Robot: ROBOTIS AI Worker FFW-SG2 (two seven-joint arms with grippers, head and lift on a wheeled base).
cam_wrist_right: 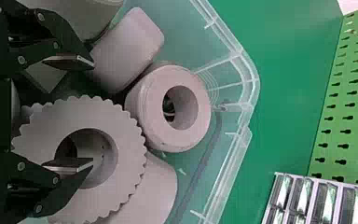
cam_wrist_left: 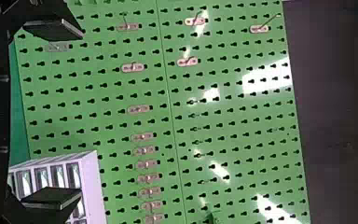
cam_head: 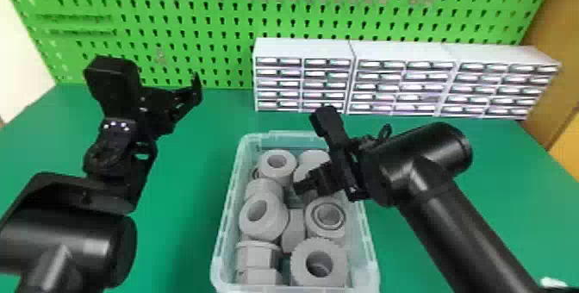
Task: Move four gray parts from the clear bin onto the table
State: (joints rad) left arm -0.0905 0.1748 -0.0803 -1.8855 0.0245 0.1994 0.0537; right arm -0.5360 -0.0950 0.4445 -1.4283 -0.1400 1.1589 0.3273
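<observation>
Gray round part with a toothed rim (cam_wrist_right: 130, 154) lies inside the clear plastic bin (cam_head: 371, 244), directly beyond the right gripper (cam_wrist_right: 93, 112), whose two flat black fingers stand spread with nothing pinched. One finger overlaps the part's open bore in the right wrist view; whether it dips into the hole or hangs above it, I can't fairly tell from that angle. The bore faces the wrist camera, so the ring's axis seems to run roughly along the fingers' own line, and a grip across the rim, or on the wall with one finger in the bore, looks the likelier choice. The right arm is clearly the nearer. The left gripper (cam_wrist_left: 81, 114), also spread, is out over the left side of the green desk, well apart from the bin.

Beside the toothed ring, a smooth gray collar (cam_wrist_right: 151, 109) with a thick, rounded wall sits close to a bin corner, and a gray blocky piece with softened edges (cam_wrist_right: 130, 51) leans against it. The gray surfaces look matte, like moulded plastic; the bin walls are translucent and ribbed near the rim. The green desk (cam_head: 185, 163) has an even, flat finish. Crowding is the likely trouble: a closing finger could snag a neighbour.
</observation>
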